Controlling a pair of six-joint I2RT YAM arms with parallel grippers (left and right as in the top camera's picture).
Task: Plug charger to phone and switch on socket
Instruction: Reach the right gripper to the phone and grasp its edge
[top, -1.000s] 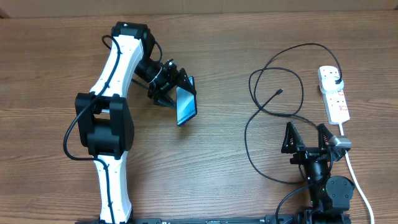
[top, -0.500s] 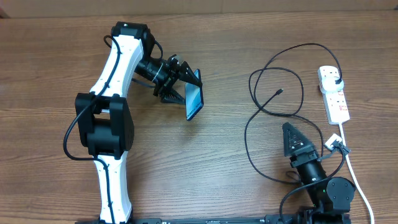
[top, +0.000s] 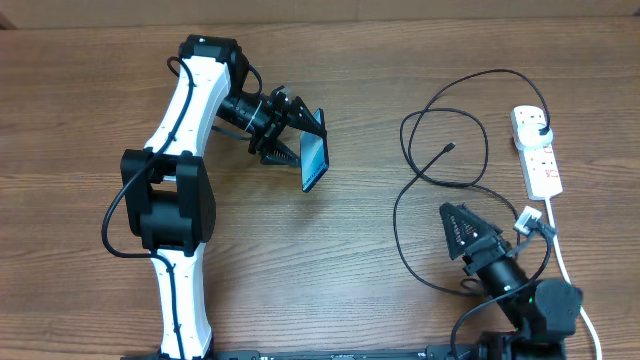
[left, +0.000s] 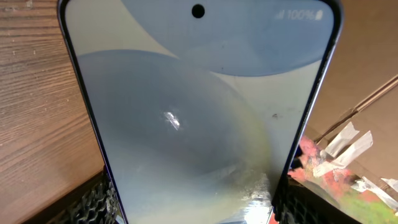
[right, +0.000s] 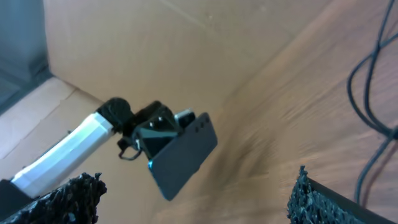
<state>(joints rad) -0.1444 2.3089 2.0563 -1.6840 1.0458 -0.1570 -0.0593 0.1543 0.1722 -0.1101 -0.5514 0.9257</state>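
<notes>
Your phone (top: 314, 160) sits above the desk (top: 80, 120) at upper centre, tipped on its edge. Its pale blue screen is lit, with a punch-hole camera near one end. The left claw (top: 295, 140) is clenched on it. Since half a second ago the phone has barely shifted, while the right claw (top: 497, 228) at lower right has swung further left, fingers spread and empty. The charger (top: 449, 149) loops loosely across the right side with its tip lying free, its plug seated in the socket (top: 540, 160) at the right edge. Its cable passes close beside your right claw.
</notes>
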